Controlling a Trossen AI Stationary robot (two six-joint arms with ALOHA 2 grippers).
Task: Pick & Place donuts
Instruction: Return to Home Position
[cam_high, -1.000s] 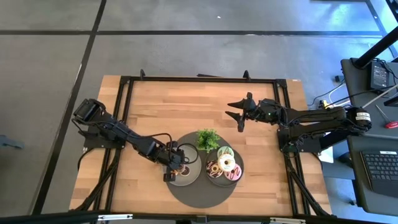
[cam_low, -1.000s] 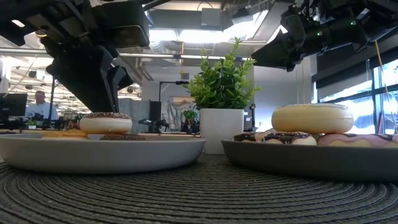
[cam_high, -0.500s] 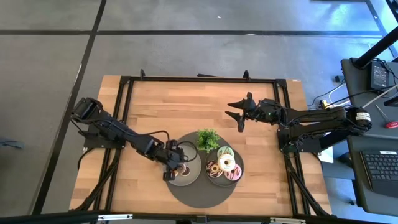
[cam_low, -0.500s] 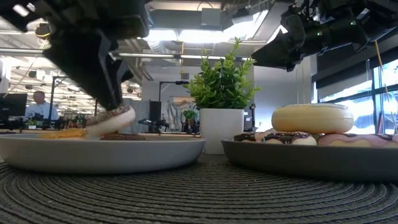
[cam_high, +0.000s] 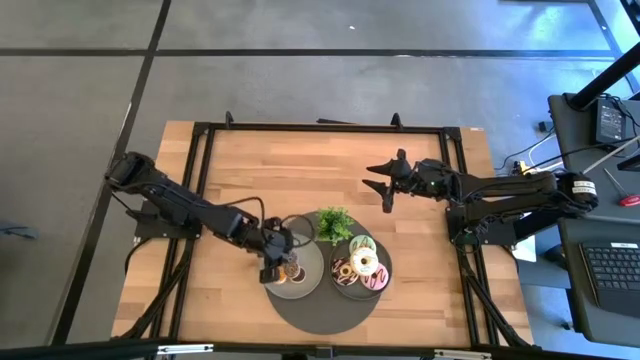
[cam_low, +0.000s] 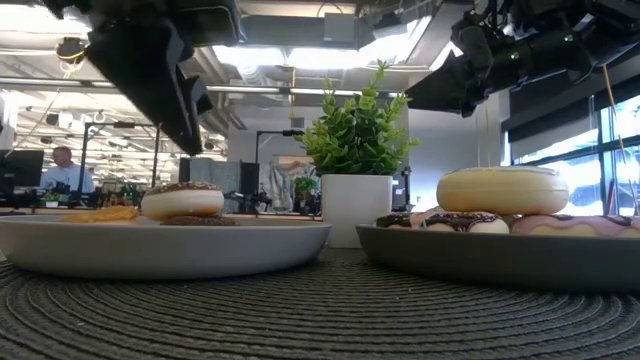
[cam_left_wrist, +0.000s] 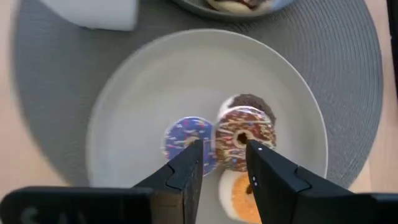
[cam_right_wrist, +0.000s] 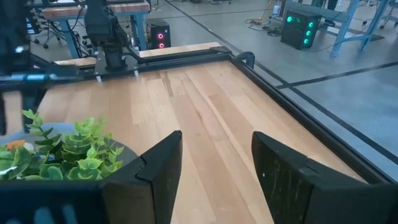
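My left gripper (cam_left_wrist: 224, 152) hangs open just above the left grey plate (cam_left_wrist: 130, 93), its fingers clear of everything. Below it a chocolate-iced sprinkled donut (cam_left_wrist: 244, 138) lies flat on top of smaller donuts: a purple one (cam_left_wrist: 186, 140), a brown one (cam_left_wrist: 252, 102) and an orange one (cam_left_wrist: 236, 194). In the low view this donut (cam_low: 182, 200) sits level under the gripper (cam_low: 170, 90). My right gripper (cam_high: 383, 185) waits open over the far middle of the table, holding nothing.
The right plate (cam_high: 352, 291) holds a white donut (cam_high: 364, 262), a green one (cam_high: 362, 244), a pink one (cam_high: 376, 281) and a chocolate one (cam_high: 342, 268). A small potted plant (cam_high: 335, 224) stands behind both plates. All rest on a round dark woven mat (cam_high: 322, 305).
My left gripper has opened and let go of the chocolate donut, then risen a little. The donut tipped as it was released and now lies level on the small donuts in the left plate.
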